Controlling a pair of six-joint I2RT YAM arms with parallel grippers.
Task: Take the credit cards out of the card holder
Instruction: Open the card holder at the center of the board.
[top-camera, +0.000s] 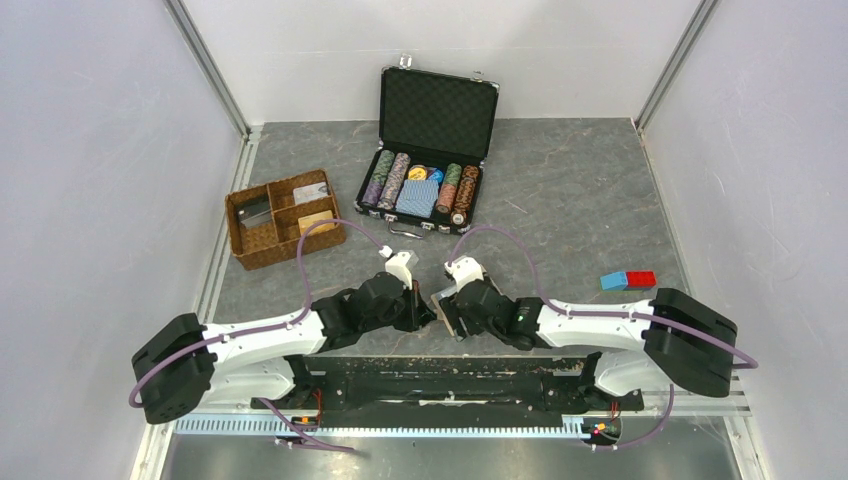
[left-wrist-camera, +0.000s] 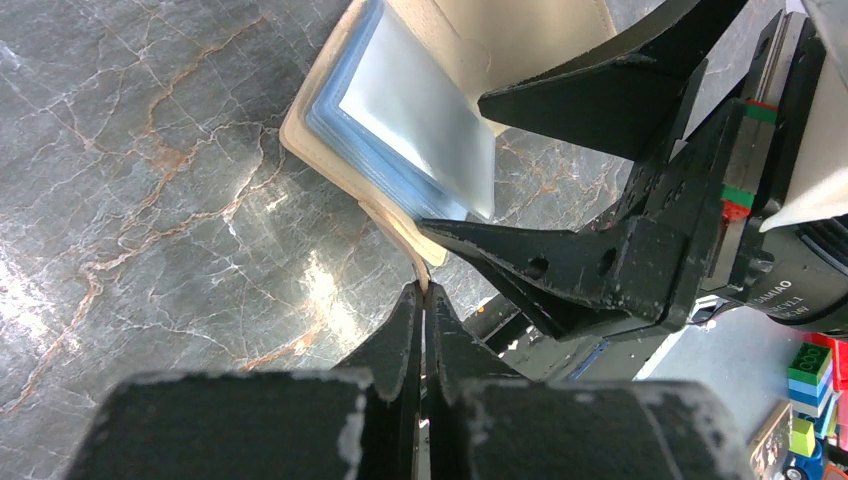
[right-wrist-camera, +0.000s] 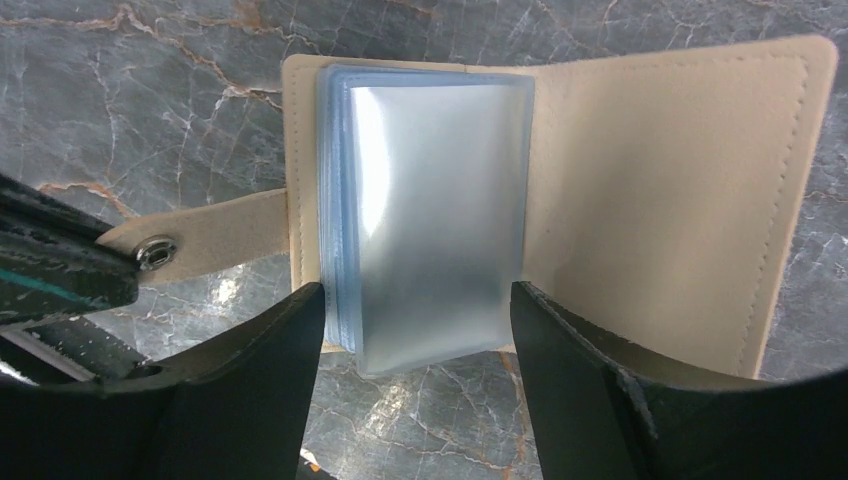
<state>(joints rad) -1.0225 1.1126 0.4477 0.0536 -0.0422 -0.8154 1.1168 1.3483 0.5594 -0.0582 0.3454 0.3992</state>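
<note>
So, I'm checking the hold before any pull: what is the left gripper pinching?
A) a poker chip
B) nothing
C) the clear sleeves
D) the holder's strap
D: the left gripper is shut on the strap of the holder, while the sleeves lie free between the open jaws of the right gripper.

The card holder (right-wrist-camera: 660, 180) is pale tan with stitching in the same tone. Its strap (right-wrist-camera: 215, 235) carries a silver snap. Its plastic sleeves (right-wrist-camera: 440, 220) are milky blue-grey with a white sheen. The tabletop (top-camera: 570, 200) is dark grey marble pattern, veined white and rust. The right fingers (right-wrist-camera: 240, 400) and left fingers (left-wrist-camera: 400, 350) are black, scuffed pale at the edges. The arms (top-camera: 585, 320) are white with black joints, their cables (top-camera: 310, 260) purple. The wicker tray (top-camera: 285, 250) is brown, the case (top-camera: 440, 110) black, holding striped multicoloured chips (top-camera: 385, 178) and a blue patterned deck (top-camera: 418, 198). The blocks (top-camera: 628, 280) are blue and red.
</note>
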